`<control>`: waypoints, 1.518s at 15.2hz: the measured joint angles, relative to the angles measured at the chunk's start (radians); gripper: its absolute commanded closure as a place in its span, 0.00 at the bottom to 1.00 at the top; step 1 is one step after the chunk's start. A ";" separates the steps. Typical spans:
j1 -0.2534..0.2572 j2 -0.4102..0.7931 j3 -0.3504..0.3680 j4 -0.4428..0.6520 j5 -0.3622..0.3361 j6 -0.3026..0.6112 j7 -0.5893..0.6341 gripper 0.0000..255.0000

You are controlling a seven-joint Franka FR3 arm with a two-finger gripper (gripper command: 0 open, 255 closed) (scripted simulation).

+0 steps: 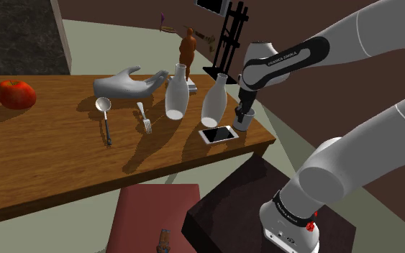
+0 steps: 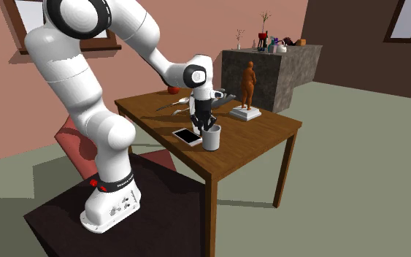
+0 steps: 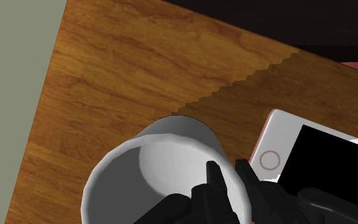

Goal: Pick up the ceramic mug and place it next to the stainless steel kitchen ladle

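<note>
A pale grey mug (image 1: 244,122) stands upright on the wooden table (image 1: 49,158) near its corner at the shoulder view's right. My black gripper (image 1: 243,110) comes down on it from above. In the wrist view, one finger is inside the mug (image 3: 142,175) and the other outside, so the gripper (image 3: 227,167) is shut on the wall. The same grip shows in the second exterior view, gripper (image 2: 205,127) over mug (image 2: 212,139). The grey ladle (image 1: 103,106) lies flat far off toward the shoulder view's left, bowl away from the front edge.
A white phone (image 1: 218,134) lies right beside the mug. Two white vases (image 1: 176,93) (image 1: 214,100), a fork (image 1: 144,119), a grey hand sculpture (image 1: 129,83) and a brown figurine (image 1: 187,49) stand between mug and ladle. A red fruit (image 1: 16,93) sits far left. A red chair (image 1: 154,215) is at the front edge.
</note>
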 measured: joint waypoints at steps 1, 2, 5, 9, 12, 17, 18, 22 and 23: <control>0.000 0.000 0.000 0.000 0.000 0.000 0.000 1.00; 0.000 0.000 0.000 0.000 0.000 0.000 0.000 1.00; 0.000 0.000 0.000 0.000 0.000 0.000 0.000 1.00; 0.001 -0.023 0.005 0.013 0.001 -0.036 0.001 1.00; 0.001 -0.044 0.009 0.035 0.003 -0.078 -0.003 1.00; 0.000 -0.083 0.016 0.072 0.005 -0.153 -0.008 1.00; 0.001 -0.091 0.020 0.080 0.006 -0.170 -0.007 1.00; 0.002 -0.114 0.026 0.113 0.009 -0.227 -0.011 1.00; 0.003 -0.120 0.029 0.121 0.011 -0.241 -0.010 1.00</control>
